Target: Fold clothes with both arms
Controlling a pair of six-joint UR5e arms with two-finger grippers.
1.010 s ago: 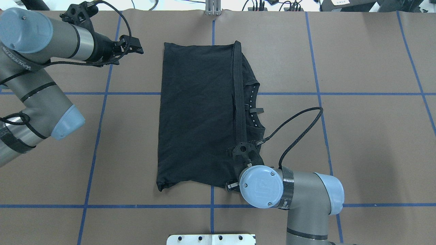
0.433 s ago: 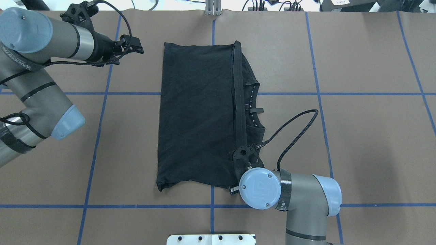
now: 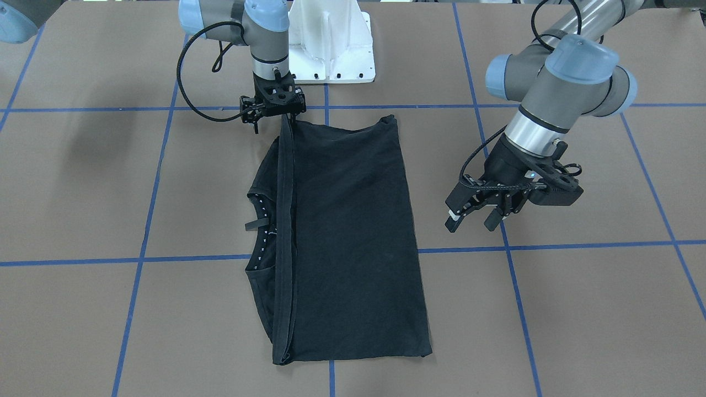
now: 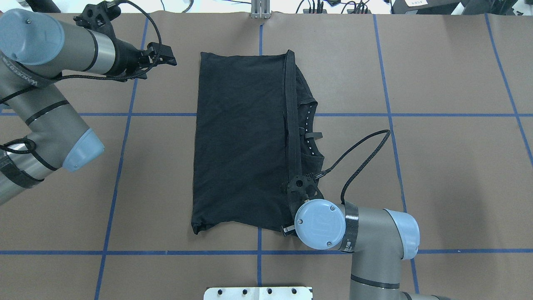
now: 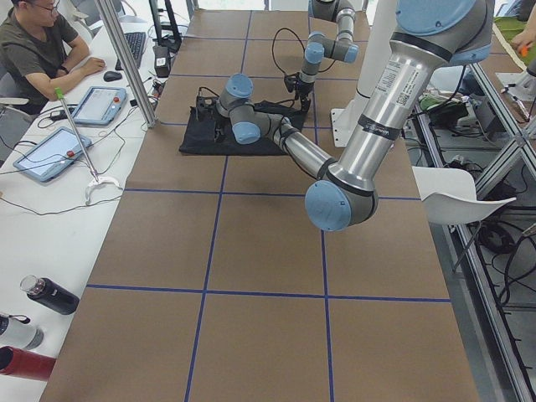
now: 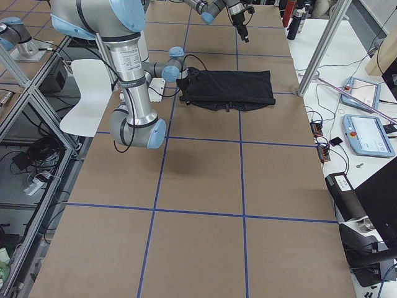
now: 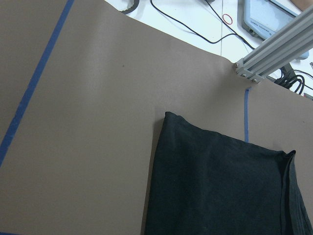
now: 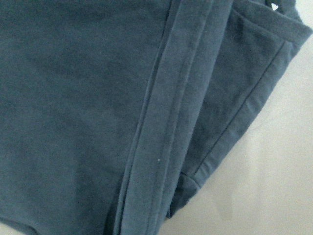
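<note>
While it lies flat on the brown bench (image 4: pixel 437 175), the black T-shirt (image 4: pixel 241 137) shows a row of small white marks by the neckband. It is folded into a long rectangle at the middle of the overhead frame, with its long sides running up and down the picture. A doubled hem strip (image 4: pixel 292 121) runs along its right side there, and beyond the strip the neckband (image 4: pixel 311 125) and a small tab poke out. The right gripper (image 3: pixel 273 113) stands upright at the shirt's lower right corner in that view, right at the cloth. Its jaws are open and do not clamp the fabric. The right wrist view is filled with hem and folded cloth. The left gripper (image 4: pixel 170 57), at the upper left, hangs over bare bench just off the shirt's upper left corner, jaws apart and holding nothing. Blue tape lines (image 4: pixel 416 114) cross the bench.
</note>
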